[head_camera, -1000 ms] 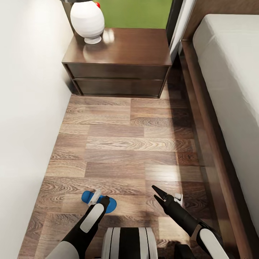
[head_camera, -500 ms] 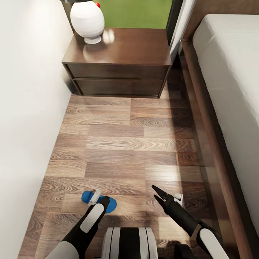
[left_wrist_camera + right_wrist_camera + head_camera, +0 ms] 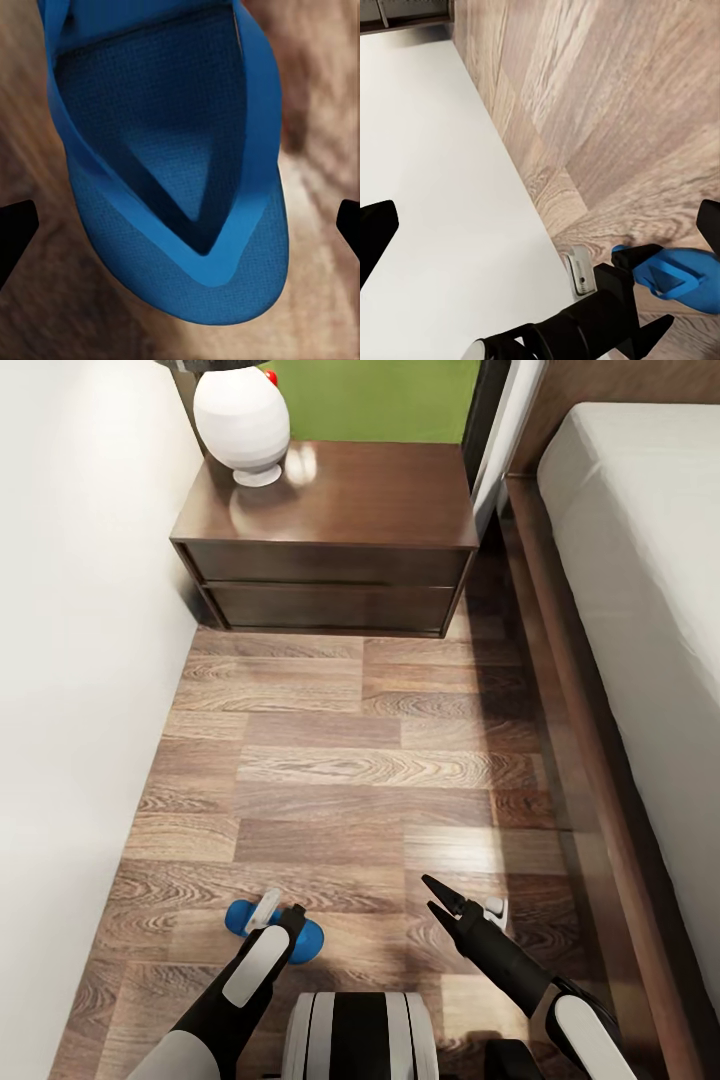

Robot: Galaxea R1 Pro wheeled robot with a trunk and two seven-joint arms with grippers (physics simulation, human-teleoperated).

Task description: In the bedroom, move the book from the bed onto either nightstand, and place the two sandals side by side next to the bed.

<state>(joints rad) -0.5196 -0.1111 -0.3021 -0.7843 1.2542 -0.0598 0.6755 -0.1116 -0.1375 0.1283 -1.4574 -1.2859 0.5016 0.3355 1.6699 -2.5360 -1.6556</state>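
One bright blue sandal (image 3: 305, 935) lies on the wood floor close to my base, toward the white wall. My left gripper (image 3: 272, 916) hangs right over it, open. In the left wrist view the sandal (image 3: 176, 187) sits between the two black fingertips (image 3: 15, 232), which stand well apart on either side of it. The right wrist view has the same sandal (image 3: 686, 279) under my left arm. My right gripper (image 3: 438, 895) is open and empty above the floor beside the bed (image 3: 640, 560). The nightstand (image 3: 330, 550) stands ahead. The book and the other sandal are out of view.
A white round lamp (image 3: 242, 420) stands on the nightstand's left part. The white wall (image 3: 70, 710) runs close along the left, and the bed's dark wooden frame (image 3: 560, 690) along the right, leaving a narrow strip of floor between them.
The whole head view has shifted slightly, so the camera moved. Relative to both arms, the sandal is now slightly nearer my base.
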